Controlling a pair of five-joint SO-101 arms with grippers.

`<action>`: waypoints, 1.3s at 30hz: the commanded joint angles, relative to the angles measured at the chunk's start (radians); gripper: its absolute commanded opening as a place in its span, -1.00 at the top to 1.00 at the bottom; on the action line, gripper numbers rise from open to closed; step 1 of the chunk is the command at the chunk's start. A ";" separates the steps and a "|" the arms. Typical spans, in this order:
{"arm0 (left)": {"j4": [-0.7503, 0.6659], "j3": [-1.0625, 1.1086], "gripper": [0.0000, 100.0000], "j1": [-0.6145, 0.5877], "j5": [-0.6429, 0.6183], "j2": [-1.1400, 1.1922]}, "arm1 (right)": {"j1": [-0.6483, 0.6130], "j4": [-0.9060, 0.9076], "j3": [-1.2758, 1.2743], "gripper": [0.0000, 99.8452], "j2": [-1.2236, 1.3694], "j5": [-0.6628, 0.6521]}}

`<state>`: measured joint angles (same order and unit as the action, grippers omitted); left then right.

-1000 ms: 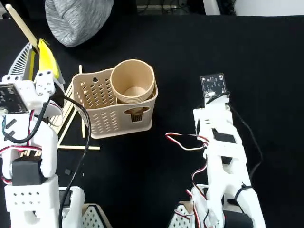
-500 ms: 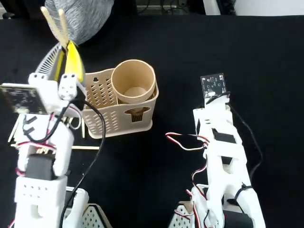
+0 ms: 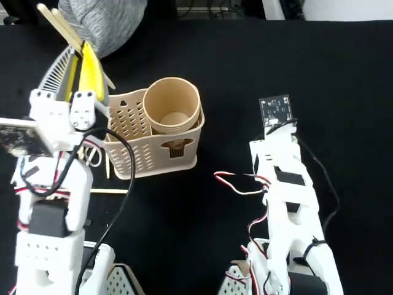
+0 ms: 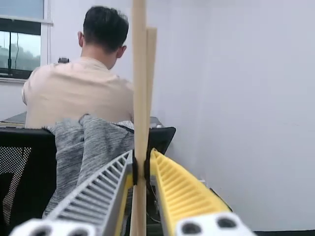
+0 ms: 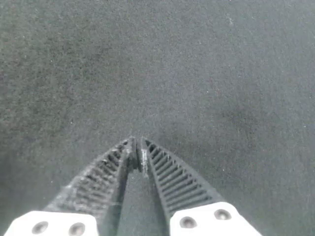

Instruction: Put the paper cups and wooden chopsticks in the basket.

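My left gripper (image 3: 81,61) is shut on a pair of wooden chopsticks (image 3: 58,21), held in the air just left of the beige basket (image 3: 132,153). The sticks slant up and away past the fingertips. In the left wrist view the chopsticks (image 4: 140,88) stand upright, pinched between the grey and yellow jaws of the left gripper (image 4: 141,169). Stacked paper cups (image 3: 173,117) stand inside the basket's right half. More chopsticks (image 3: 109,191) lie on the table left of the basket. My right gripper (image 5: 136,158) is shut and empty, over bare black table.
A grey garment (image 3: 107,18) hangs at the table's far edge, behind the left gripper. The right arm (image 3: 285,184) lies along the right side, apart from the basket. Black table (image 3: 245,67) stretches between the basket and the right arm.
The left gripper has risen and swung right toward the basket with the chopsticks in it. The right arm has kept still.
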<state>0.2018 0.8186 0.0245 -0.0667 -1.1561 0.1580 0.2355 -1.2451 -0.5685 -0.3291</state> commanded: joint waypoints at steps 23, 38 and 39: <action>0.334 0.044 0.47 -0.005 -0.044 -0.011 | 0.012 -0.018 0.004 0.97 0.001 -0.006; 0.783 -0.466 0.47 -0.478 0.238 0.649 | 0.012 -0.018 0.004 0.97 0.001 -0.006; 0.802 -0.501 0.48 -0.486 0.281 0.726 | 0.012 -0.018 0.004 0.97 0.001 -0.006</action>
<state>0.9367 0.4749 -0.4219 0.0514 -0.7050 0.1580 0.2355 -1.2451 -0.5685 -0.3291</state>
